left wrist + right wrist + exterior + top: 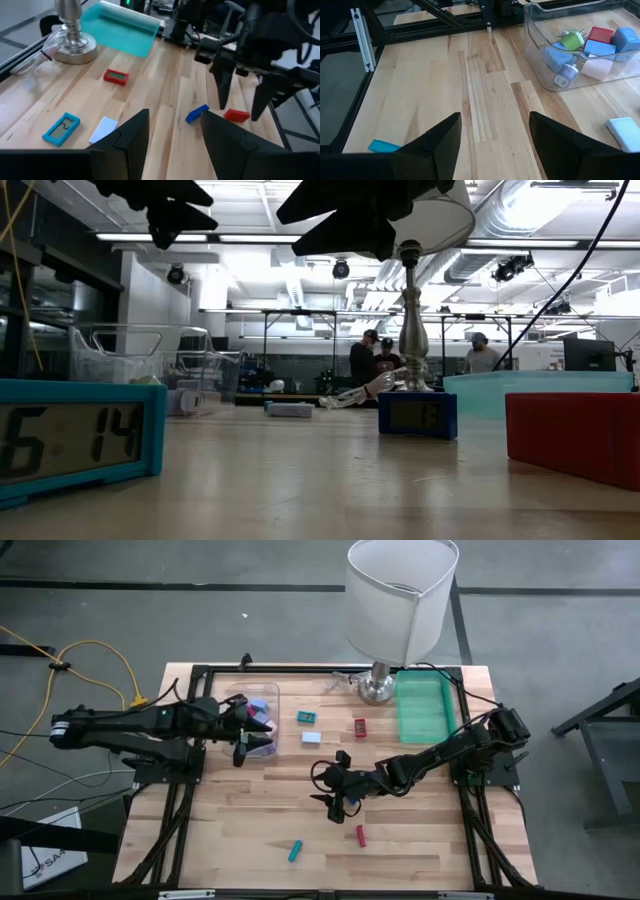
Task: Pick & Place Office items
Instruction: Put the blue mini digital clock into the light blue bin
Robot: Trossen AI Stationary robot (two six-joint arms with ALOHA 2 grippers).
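Small office items lie scattered on the wooden table: a teal clock [307, 717], a white block [311, 737], a red piece [360, 727], another red piece [361, 834] and a teal piece [295, 851]. A blue piece [196, 113] lies close below my right gripper [334, 806], which hovers open above mid-table and holds nothing. My left gripper [258, 732] hangs open and holds nothing above the clear bin [268, 690] at the far left. Several coloured items [585, 45] rest on the bin's floor.
A tall lamp [400, 600] with a white shade stands at the far edge on its metal base [72, 47]. A green tray [422, 705] lies beside it at the far right. Black frame rails [180, 810] run along both table sides. People stand in the room beyond.
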